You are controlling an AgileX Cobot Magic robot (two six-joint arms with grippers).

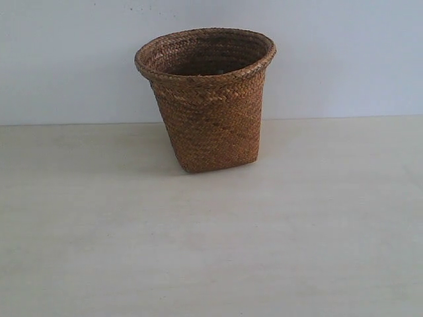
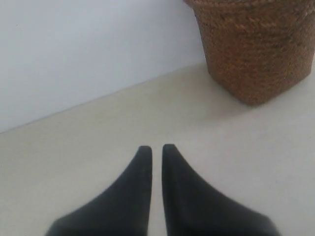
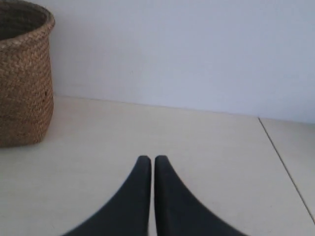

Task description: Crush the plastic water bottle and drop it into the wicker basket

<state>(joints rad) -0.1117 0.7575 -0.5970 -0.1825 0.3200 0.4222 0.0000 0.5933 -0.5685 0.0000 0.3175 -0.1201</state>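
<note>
A: What's nearest?
B: Two grippers, the left gripper (image 2: pixel 157 147) and the right gripper (image 3: pixel 149 158). Each has its fingers drawn together, holding nothing, above the pale table (image 1: pixel 211 257).
A: And farther back?
B: One wicker basket (image 1: pixel 208 99), upright near the white wall (image 1: pixel 344 53).

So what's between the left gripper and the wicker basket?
Only bare tabletop separates the left gripper from the wicker basket, seen in the left wrist view.

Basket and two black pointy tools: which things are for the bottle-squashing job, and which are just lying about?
For the job: wicker basket, left tool, right tool. The bottle shows in no view.
Just there: table, wall.
</note>
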